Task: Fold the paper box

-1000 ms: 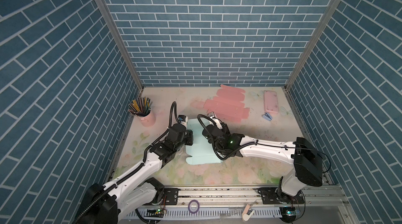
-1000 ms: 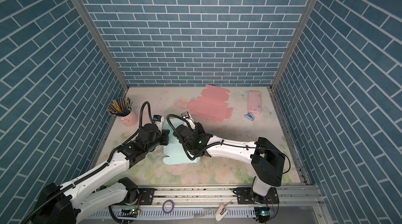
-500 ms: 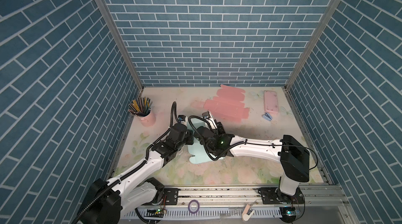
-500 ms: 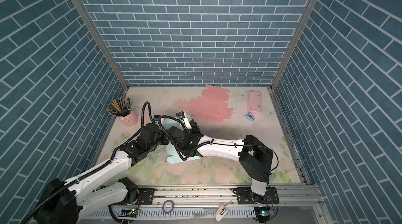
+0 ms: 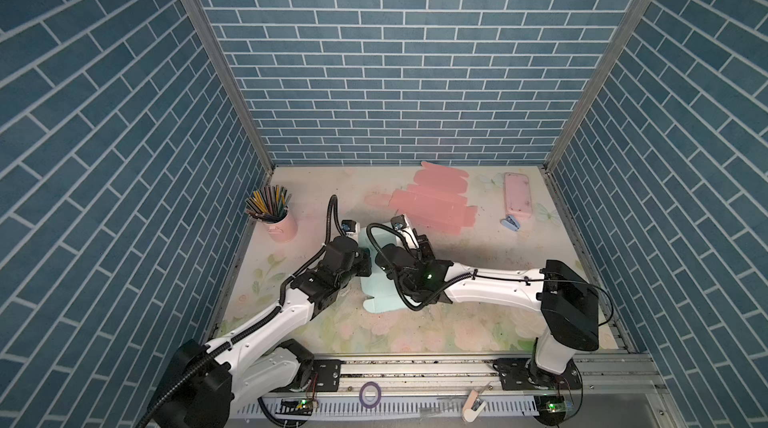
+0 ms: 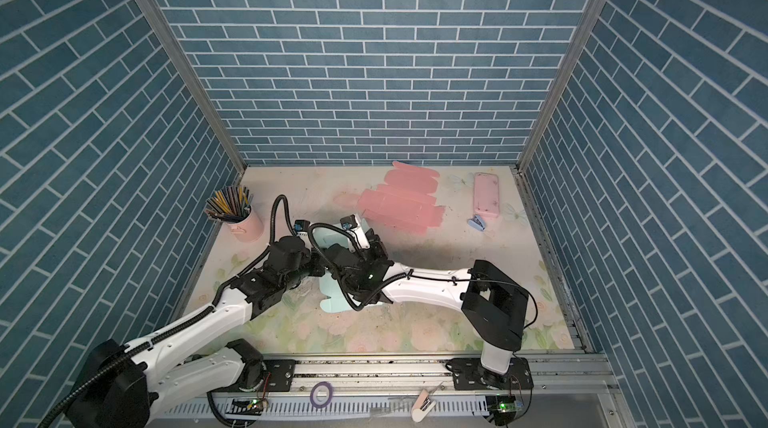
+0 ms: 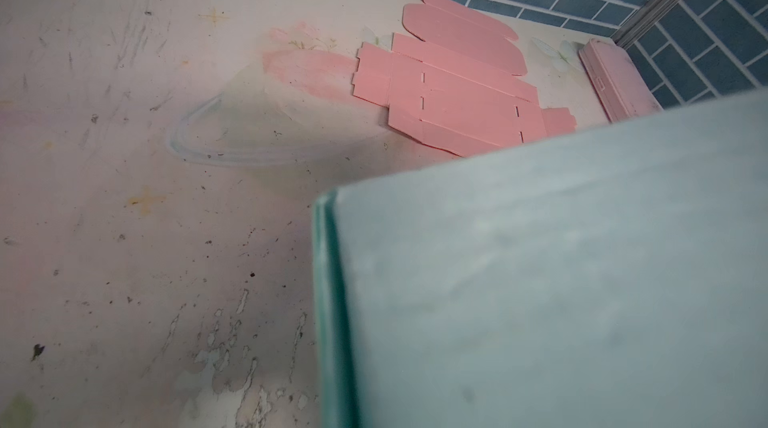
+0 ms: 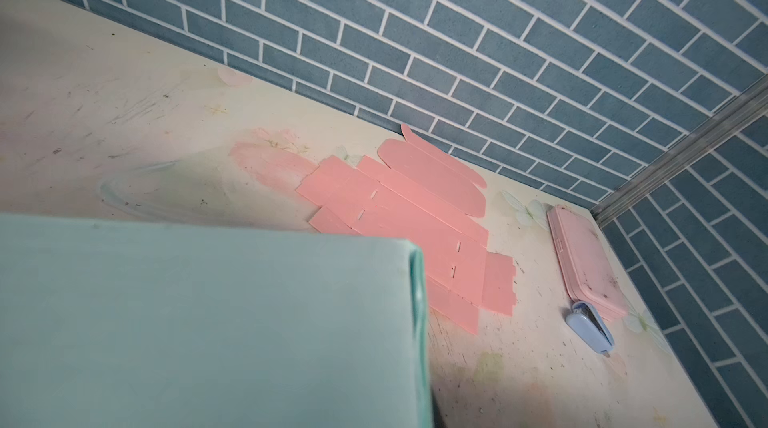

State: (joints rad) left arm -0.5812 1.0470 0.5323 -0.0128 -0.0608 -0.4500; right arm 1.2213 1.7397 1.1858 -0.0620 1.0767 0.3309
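Note:
The teal paper box (image 5: 380, 293) lies at the middle of the mat in both top views, its front flap flat and its back part (image 6: 332, 234) raised between the two wrists. My left gripper (image 5: 357, 241) is at that raised part's left side. My right gripper (image 5: 405, 241) is at its right side. A teal panel (image 7: 540, 272) with a doubled edge fills the left wrist view and hides the fingers. The same teal panel (image 8: 199, 322) covers the fingers in the right wrist view. Both grippers look shut on the box's walls.
A flat pink box sheet (image 5: 432, 205) lies behind the arms. A pink case (image 5: 518, 195) and a small blue stapler (image 5: 510, 223) are at the back right. A pink cup of pencils (image 5: 276, 218) stands at the left wall. A tape ring (image 5: 370, 392) rests on the front rail.
My right arm has turned its gripper a little, nearly in place. The teal sheet is about as wide as a second ago, with its back part standing up.

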